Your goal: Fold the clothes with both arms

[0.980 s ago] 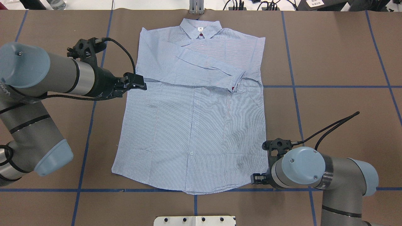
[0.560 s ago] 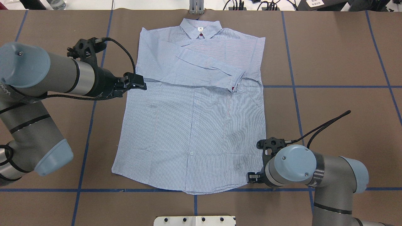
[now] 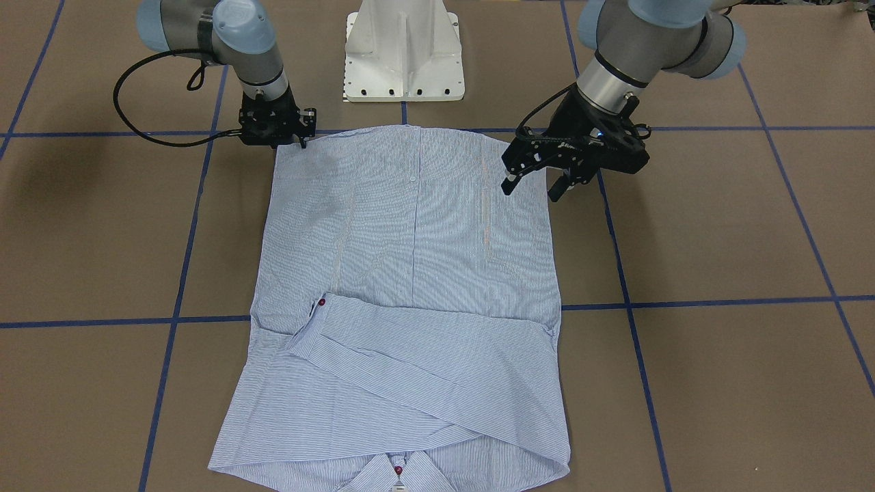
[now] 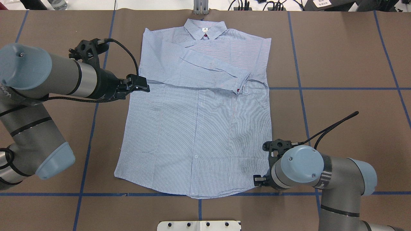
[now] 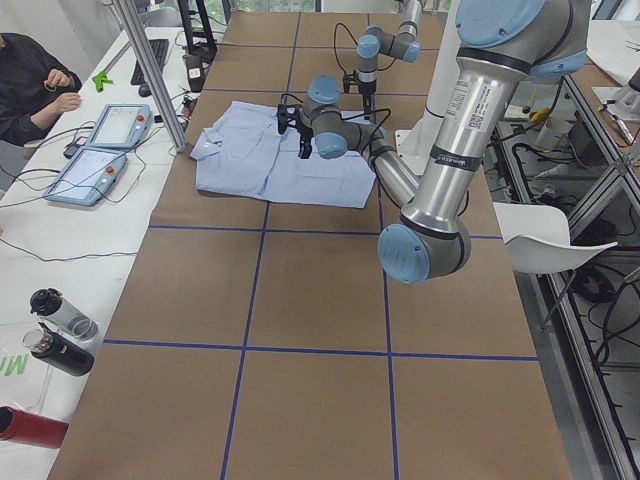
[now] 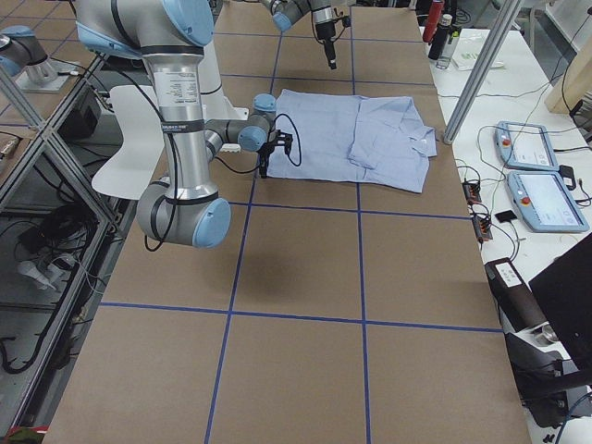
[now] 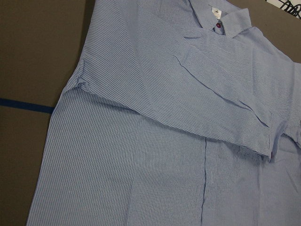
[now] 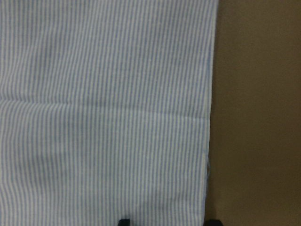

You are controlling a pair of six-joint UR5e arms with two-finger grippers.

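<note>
The light blue striped shirt [image 4: 199, 128] lies flat and buttoned on the brown table, collar at the far edge, both sleeves folded across the chest. My left gripper [image 4: 141, 84] is open and hovers at the shirt's left side edge, near the folded sleeve; in the front-facing view [image 3: 540, 181] its fingers stand apart over that edge. My right gripper [image 3: 287, 140] is low at the hem's right corner, mostly hidden under its wrist in the overhead view. In the right wrist view its fingertips [image 8: 123, 221] stand apart, with the shirt's side edge [image 8: 207, 141] between them.
The white pedestal base [image 3: 403, 55] stands just behind the hem. Blue tape lines [image 4: 301, 88] cross the brown table. A metal post [image 4: 200, 8] stands beyond the collar. An operator [image 5: 30, 80] sits by teach pendants [image 5: 100, 165], and bottles [image 5: 60, 330] lie off the table's end.
My right arm has shifted a little left, bringing its gripper closer onto the hem's right corner. The left arm and the shirt have not moved.
</note>
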